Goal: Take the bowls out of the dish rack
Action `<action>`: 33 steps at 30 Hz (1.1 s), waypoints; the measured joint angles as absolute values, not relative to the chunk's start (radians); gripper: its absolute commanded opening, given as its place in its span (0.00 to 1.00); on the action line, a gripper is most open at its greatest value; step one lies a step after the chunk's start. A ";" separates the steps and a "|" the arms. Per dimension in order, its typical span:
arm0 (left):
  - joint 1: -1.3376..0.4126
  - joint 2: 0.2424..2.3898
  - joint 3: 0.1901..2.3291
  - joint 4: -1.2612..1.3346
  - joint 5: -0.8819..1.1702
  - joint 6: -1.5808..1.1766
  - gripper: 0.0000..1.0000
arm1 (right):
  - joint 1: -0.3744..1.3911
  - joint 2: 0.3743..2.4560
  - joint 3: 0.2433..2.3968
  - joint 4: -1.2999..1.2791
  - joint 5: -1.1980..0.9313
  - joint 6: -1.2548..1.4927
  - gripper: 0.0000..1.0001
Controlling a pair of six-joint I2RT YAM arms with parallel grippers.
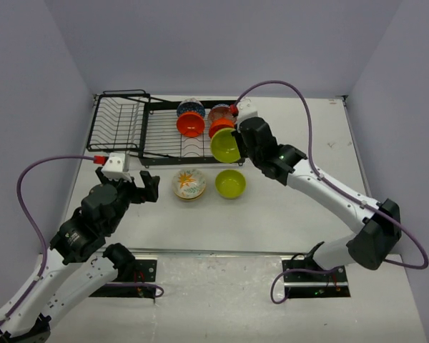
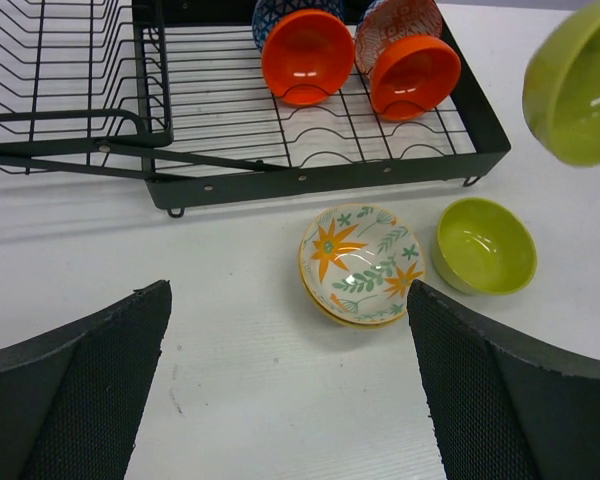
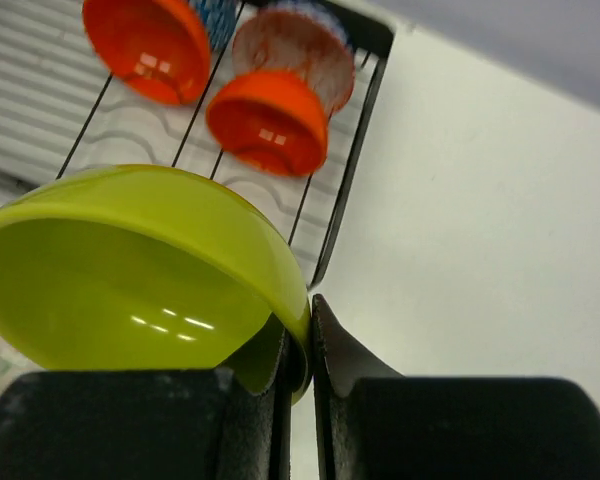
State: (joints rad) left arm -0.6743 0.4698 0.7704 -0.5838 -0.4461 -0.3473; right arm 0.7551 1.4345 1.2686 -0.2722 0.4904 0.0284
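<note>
the right gripper (image 3: 300, 345) pinches the rim of a lime bowl (image 3: 130, 270), in the air over the front of the dish rack (image 2: 330, 178) — mid-carry, i judge. next it needs lowering into the green bowl (image 2: 485, 243) on the table (image 2: 230, 330), then letting go — the left gripper (image 2: 288, 290) hangs wide open, empty.
</note>
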 measured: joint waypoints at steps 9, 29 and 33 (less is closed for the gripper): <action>-0.674 0.467 0.770 -0.584 -0.446 -0.348 1.00 | 0.666 1.461 1.334 -0.820 0.102 0.228 0.00; -0.674 0.445 0.770 -0.584 -0.450 -0.348 1.00 | 0.545 1.924 1.631 -1.027 -0.072 0.160 0.01; -0.674 0.445 0.770 -0.584 -0.450 -0.348 1.00 | 0.535 1.948 1.615 -1.022 -0.085 0.148 0.04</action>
